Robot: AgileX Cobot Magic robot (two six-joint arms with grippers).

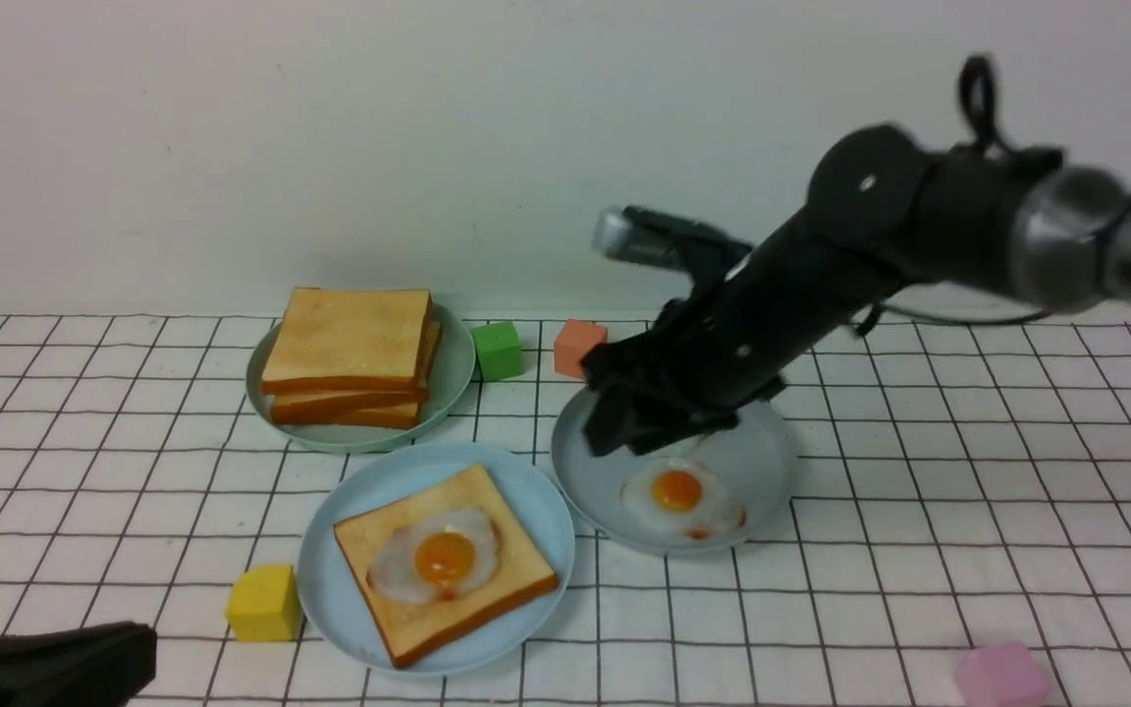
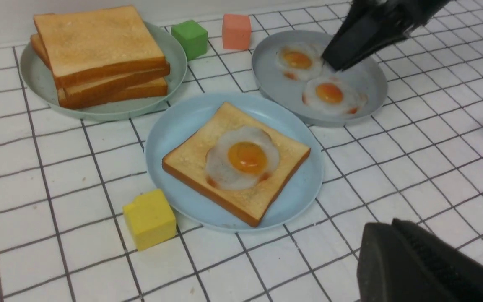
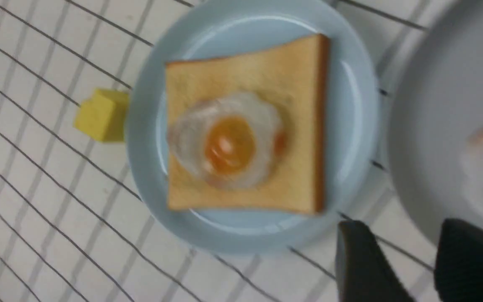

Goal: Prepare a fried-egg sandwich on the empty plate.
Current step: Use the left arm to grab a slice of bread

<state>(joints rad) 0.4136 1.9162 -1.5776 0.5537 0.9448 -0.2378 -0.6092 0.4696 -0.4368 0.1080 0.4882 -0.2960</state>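
The sky-blue plate (image 1: 379, 481) sits near the table's front and carries one toast slice (image 1: 472, 491). A fried egg (image 1: 443, 557) lies uncovered on top of that slice. My right gripper (image 1: 624, 442) hovers low over the far side of the grey-blue plate (image 1: 772, 452). It is open, and in the right wrist view the right gripper (image 3: 405, 226) has nothing between its fingers. The left gripper (image 2: 382, 226) is shut and empty, well above the table's front left. It is well clear of the plate.
Two more fried eggs (image 2: 299, 61) (image 2: 331, 94) lie on the grey-blue plate. A toast stack (image 1: 350, 344) fills the grey-green plate (image 1: 453, 383) at the back. Green (image 1: 497, 349), salmon (image 1: 577, 346), yellow (image 1: 263, 602) and pink (image 1: 1000, 676) blocks stand around the plates.
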